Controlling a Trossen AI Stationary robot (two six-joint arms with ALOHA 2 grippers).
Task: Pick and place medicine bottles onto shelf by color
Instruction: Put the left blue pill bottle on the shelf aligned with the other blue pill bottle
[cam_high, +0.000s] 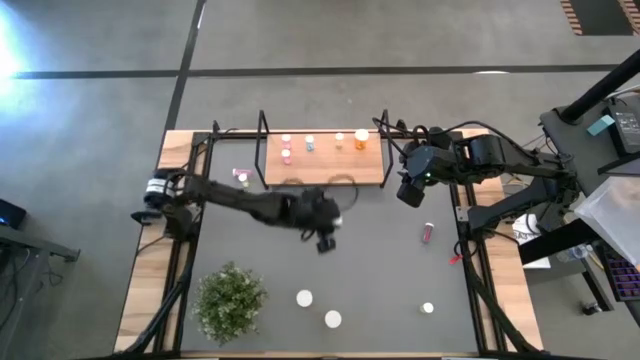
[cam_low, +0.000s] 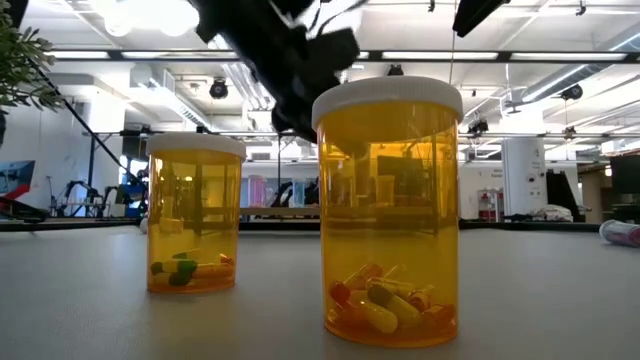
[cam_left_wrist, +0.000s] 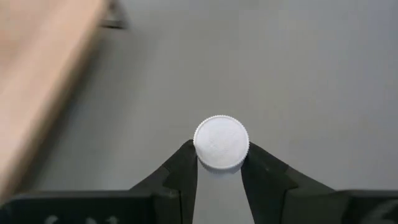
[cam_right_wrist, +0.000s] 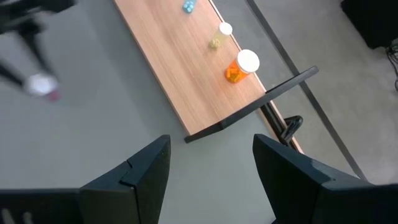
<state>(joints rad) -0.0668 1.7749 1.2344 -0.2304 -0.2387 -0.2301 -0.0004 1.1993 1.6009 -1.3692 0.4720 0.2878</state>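
Left gripper (cam_left_wrist: 219, 163) clamped on bottle (cam_left_wrist: 221, 142)

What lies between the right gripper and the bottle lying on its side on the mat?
Nothing: in the high view, bare mat separates the right gripper from the lying bottle.

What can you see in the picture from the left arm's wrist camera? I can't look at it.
Two dark fingers of the left gripper close around a small bottle's round white ribbed cap, seen from straight above. Under it lies plain grey table, and a light wooden board runs along one corner of the picture.
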